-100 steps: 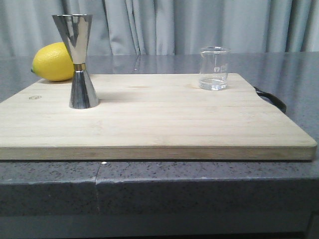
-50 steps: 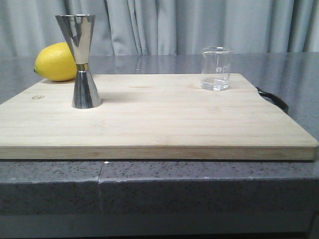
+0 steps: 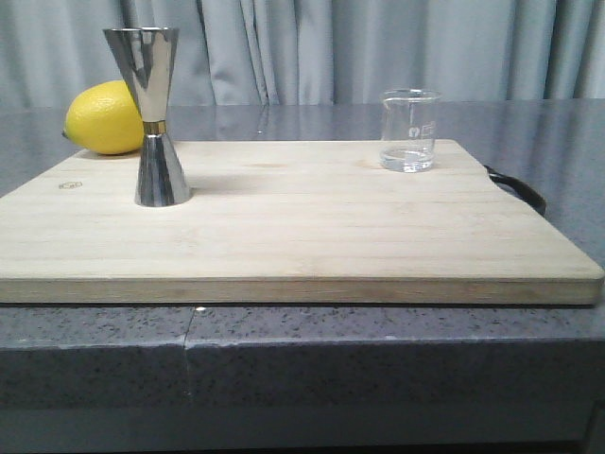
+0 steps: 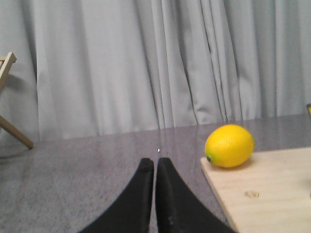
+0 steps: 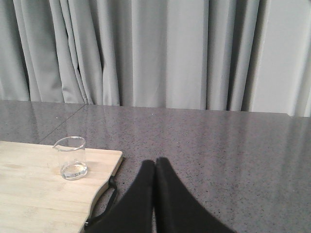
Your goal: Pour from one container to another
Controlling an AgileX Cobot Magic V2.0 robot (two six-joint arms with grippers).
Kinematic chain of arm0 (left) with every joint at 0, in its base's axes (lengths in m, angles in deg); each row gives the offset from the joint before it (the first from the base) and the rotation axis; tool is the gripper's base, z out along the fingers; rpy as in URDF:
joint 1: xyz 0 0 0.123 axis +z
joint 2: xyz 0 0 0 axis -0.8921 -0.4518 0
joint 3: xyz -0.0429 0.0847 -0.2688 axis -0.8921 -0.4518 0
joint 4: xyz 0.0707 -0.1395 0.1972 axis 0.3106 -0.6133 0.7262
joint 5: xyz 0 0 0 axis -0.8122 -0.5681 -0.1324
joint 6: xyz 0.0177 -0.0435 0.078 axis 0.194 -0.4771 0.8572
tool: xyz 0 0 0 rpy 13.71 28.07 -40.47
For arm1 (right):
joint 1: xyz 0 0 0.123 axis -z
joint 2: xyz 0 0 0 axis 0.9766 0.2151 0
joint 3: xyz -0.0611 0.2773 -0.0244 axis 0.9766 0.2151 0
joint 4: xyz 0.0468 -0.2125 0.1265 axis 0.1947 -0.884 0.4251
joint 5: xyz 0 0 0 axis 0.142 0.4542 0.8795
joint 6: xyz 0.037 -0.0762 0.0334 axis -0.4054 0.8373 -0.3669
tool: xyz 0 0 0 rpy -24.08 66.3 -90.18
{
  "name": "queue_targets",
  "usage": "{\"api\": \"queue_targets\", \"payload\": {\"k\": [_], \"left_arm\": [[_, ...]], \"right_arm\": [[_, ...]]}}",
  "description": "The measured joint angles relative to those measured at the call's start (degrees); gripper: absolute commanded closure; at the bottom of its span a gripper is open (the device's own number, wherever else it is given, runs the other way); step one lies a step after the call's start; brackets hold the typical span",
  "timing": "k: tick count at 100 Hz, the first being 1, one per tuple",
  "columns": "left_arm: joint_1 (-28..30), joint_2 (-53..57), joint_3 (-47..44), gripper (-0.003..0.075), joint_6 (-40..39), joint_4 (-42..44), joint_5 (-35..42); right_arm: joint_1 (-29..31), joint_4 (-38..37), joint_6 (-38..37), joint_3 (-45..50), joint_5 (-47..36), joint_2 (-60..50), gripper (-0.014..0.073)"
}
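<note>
Presently, stock at the opening step, judged: nothing grasped, no pour begun

- Beaker (image 3: pixel 409 130): clear glass, upright, on the far right part of the cutting board (image 3: pixel 302 236), a little liquid at its bottom; also seen from the right wrist (image 5: pixel 71 158)
- Jigger (image 3: pixel 151 115): polished steel, hourglass, gold waist band, upright on the board's left side, well apart from the beaker
- Left gripper (image 4: pixel 154 167): black fingers pressed together, holding nothing, off the board's left edge over the grey counter (image 3: pixel 302 359)
- Right gripper (image 5: pixel 155 167): fingers likewise closed, empty, over the counter to the right of the board

Next move, as a judgement: right gripper must spread its fingers, approach the beaker and close round its wall

Surroundings: lemon (image 3: pixel 104 117) at the board's far left corner, just behind the jigger; black handle (image 3: pixel 518 187) at the board's right edge; grey curtain (image 3: pixel 378 47) behind. Path between the two vessels looks unobstructed; the lemon sits close to the jigger
</note>
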Motion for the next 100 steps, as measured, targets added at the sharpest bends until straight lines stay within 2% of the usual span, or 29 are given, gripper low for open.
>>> {"api": "queue_targets", "payload": {"k": [19,100], "left_arm": [[2.3,0.0,0.0,0.0739,0.0,0.8,-7.3],[2.3,0.0,0.0,0.0739,-0.1,-0.9,-7.7]], "right_arm": [[0.0,0.0,0.0,0.0,0.0,0.0,0.0665],[0.0,0.0,0.0,0.0,0.0,0.0,0.0665]]}}
